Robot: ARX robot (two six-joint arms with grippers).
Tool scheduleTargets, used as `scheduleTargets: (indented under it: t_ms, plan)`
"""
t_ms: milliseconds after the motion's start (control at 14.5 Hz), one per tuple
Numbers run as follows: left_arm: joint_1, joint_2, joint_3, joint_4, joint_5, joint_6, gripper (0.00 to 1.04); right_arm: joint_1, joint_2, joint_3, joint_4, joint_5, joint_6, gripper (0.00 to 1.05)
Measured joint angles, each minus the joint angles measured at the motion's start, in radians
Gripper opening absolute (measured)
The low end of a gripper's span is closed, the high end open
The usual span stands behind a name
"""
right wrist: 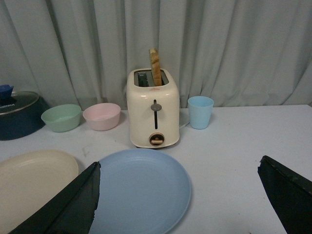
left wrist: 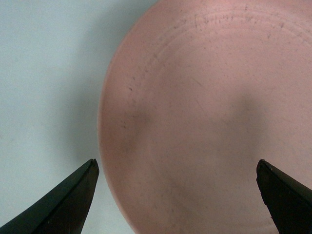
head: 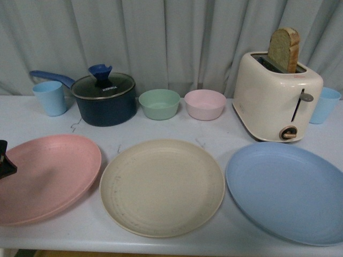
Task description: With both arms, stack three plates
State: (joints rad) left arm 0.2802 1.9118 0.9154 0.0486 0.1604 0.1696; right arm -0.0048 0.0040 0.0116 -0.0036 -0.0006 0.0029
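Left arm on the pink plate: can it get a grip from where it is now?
Probably yes. The left gripper is open above the rim of the pink plate, one finger over the table, the other over the plate. Nothing lies on the plate or between the fingers and it.

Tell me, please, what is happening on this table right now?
No stacking has been done yet. The round matte pink plate, beige plate and blue plate lie side by side on the pale table. The left gripper hangs open above the pink plate's rim, holding nothing. The right gripper, also open, points toward the blue plate.
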Motion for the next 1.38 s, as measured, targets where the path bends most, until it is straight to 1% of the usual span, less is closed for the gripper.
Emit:
scheduleTargets:
  t_ms: [275,344,482,550,688,757,963,1032,1101,1170,1307,1376]
  plan:
    - [0.003,0.157,0.193,-0.085,0.022,0.04,0.98,0.0,0.0,0.0,0.0,0.0,0.0,0.98]
    - [0.007,0.182,0.225,-0.097,0.028,0.045,0.96,0.0,0.0,0.0,0.0,0.0,0.0,0.98]
    - [0.02,0.218,0.269,-0.134,0.059,0.047,0.78,0.0,0.0,0.0,0.0,0.0,0.0,0.98]
    - [0.026,0.233,0.28,-0.153,0.063,0.045,0.71,0.0,0.0,0.0,0.0,0.0,0.0,0.98]
    - [0.042,0.262,0.285,-0.165,0.063,0.041,0.51,0.0,0.0,0.0,0.0,0.0,0.0,0.98]
    - [0.043,0.263,0.285,-0.165,0.062,0.041,0.49,0.0,0.0,0.0,0.0,0.0,0.0,0.98]
    - [0.06,0.264,0.284,-0.147,0.062,0.039,0.17,0.0,0.0,0.0,0.0,0.0,0.0,0.98]
    - [0.068,0.259,0.282,-0.139,0.09,0.036,0.1,0.0,0.0,0.0,0.0,0.0,0.0,0.98]
    - [0.07,0.245,0.271,-0.138,0.104,0.022,0.05,0.0,0.0,0.0,0.0,0.0,0.0,0.98]
    - [0.076,0.222,0.259,-0.137,0.106,0.013,0.03,0.0,0.0,0.0,0.0,0.0,0.0,0.98]
    - [0.085,0.15,0.225,-0.144,0.105,-0.008,0.03,0.0,0.0,0.0,0.0,0.0,0.0,0.98]
    - [0.094,0.098,0.214,-0.161,0.09,-0.011,0.03,0.0,0.0,0.0,0.0,0.0,0.0,0.98]
